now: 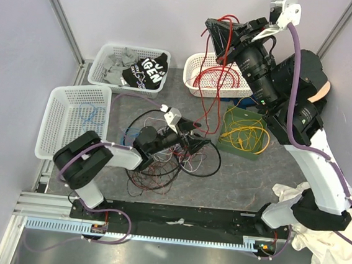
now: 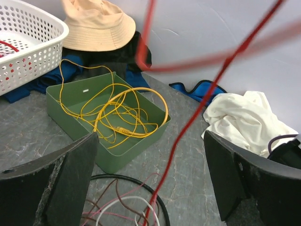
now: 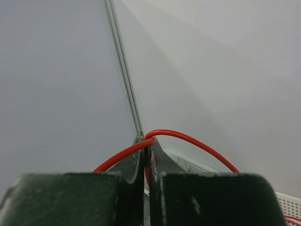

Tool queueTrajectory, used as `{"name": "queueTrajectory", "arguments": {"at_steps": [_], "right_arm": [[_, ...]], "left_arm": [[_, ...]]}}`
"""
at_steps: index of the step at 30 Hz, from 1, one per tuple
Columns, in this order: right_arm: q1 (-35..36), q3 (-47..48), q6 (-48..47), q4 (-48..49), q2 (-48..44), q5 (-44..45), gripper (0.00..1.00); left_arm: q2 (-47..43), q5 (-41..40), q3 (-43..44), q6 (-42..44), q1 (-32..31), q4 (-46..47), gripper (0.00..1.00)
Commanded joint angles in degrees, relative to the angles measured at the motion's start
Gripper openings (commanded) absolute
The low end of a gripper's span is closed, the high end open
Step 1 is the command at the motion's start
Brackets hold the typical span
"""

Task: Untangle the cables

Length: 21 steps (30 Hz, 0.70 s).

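The right end effector [image 3: 146,150] is shut tight on a thin red cable [image 3: 188,139] and is held high near the back wall. From there the red cable is hung down to the loose heap of black, white and brown cables [image 1: 164,162] on the grey desk [image 1: 240,182]. The left end effector [image 2: 150,160] is spread wide open w/ nothing held, low over that heap. The red cable is seen between its 2 fingers.

If the red cable is pulled up more, the heap may be lifted or a knot pulled tight, b/c nothing is pinned down. The cable may also be lost from the thin tips. 1 yellow cable [image 2: 122,113] is laid in the square green tray [image 2: 113,157] and could be dragged out if snagged.
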Motion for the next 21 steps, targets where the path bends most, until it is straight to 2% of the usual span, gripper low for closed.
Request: {"name": "queueTrajectory", "arguments": {"at_steps": [1, 3, 6, 7, 9, 10, 12, 13, 14, 15, 16, 17, 21], "right_arm": [[-0.1, -1.1, -0.9, 2.7, -2.3, 0.2, 0.0], [-0.1, -1.3, -1.3, 2.8, -2.5, 0.6, 0.0], [-0.1, -1.5, -2.0, 2.8, -3.0, 1.3, 0.0], [-0.1, -1.7, -2.2, 2.8, -3.0, 1.6, 0.0], [-0.2, -2.2, -2.7, 2.8, -3.5, 2.4, 0.0], [-0.2, -2.4, -2.9, 2.8, -3.7, 2.9, 0.0], [-0.2, -3.5, -4.1, 2.8, -4.6, 5.8, 0.0], [-0.2, -4.0, -4.7, 2.8, -5.1, 7.0, 0.0], [-0.2, -4.5, -5.3, 2.8, -5.8, 10.5, 0.0], [-0.2, -5.6, -5.8, 2.9, -6.1, 12.1, 0.0], [-0.2, -5.9, -7.5, 3.0, -6.4, 13.5, 0.0], [-0.3, -6.2, -7.9, 3.2, -6.6, 14.4, 0.0], [-0.3, -5.8, -7.7, 2.9, -6.3, 16.7, 0.0]], "left_arm": [[5.9, 2.6, 4.8, -2.7, -0.4, 15.9, 1.0], [7.5, 3.1, 6.3, -3.8, -0.4, 16.3, 0.94], [9.3, 4.8, 7.4, -4.4, -0.3, 16.3, 0.73], [9.4, 6.0, 7.6, -4.4, -0.1, 15.7, 0.47], [7.7, 6.2, 7.6, -5.3, 0.4, 13.5, 0.15], [6.1, 5.0, 7.3, -5.7, 1.0, 9.6, 0.02], [-1.0, 2.9, 6.6, -5.3, 1.5, 3.6, 0.02], [-4.3, -1.0, 7.0, -4.5, 1.8, -8.9, 0.02], [-7.6, -4.1, 10.4, -3.7, 1.8, -17.3, 0.02], [-14.1, -7.5, 13.7, -1.2, 1.8, -28.6, 0.02], [-15.9, -14.1, 17.6, 0.1, 1.9, -37.7, 0.02], [-17.7, -16.5, 25.5, 1.5, 2.0, -52.2, 0.02], [-21.4, -19.9, 41.8, 7.1, 3.1, -65.8, 0.02]]}}
